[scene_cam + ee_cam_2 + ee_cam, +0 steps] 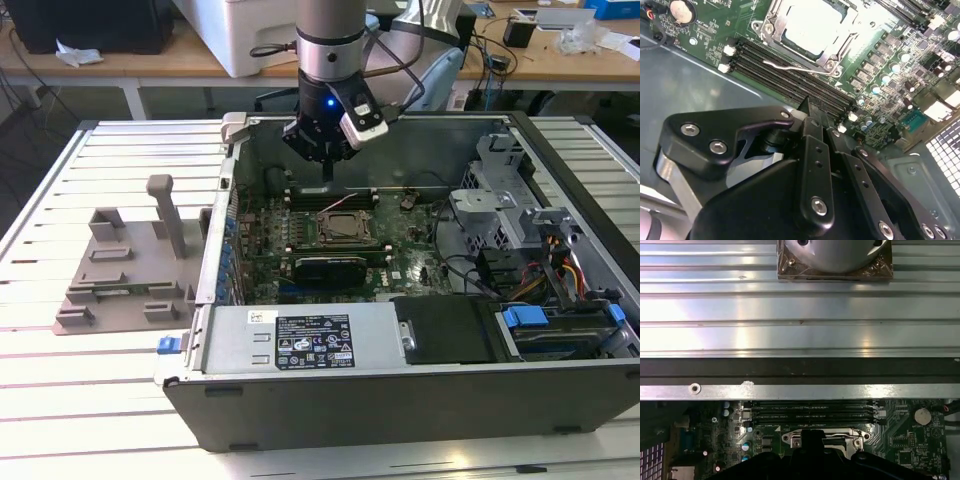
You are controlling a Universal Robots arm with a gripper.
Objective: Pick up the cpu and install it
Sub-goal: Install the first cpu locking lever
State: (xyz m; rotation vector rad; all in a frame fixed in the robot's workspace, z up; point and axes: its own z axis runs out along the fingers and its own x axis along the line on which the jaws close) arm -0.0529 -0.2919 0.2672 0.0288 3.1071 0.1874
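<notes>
1. The jaws are sitting together, their black fingers meeting at a narrow tip with nothing showing between them, seen most plainly in the second wrist view
2. The gripper is hanging on the arm inside the open computer case, above the memory slots at the back edge of the motherboard
3. Just beyond the fingertips, the cpu is lying flat in the socket, its pale metal top facing up and framed by the socket's metal bracket; in the exterior view the socket is sitting slightly nearer the camera than the gripper
4. A thin wire lever is running along the socket's edge nearest the memory slots
5. A round coin battery is shining on the board, well apart from the socket
6. Outside the case, on the exterior view's left, a grey fixture with an upright post is resting on the slatted table
7. Farthest back, a wooden bench is carrying a white box
</notes>
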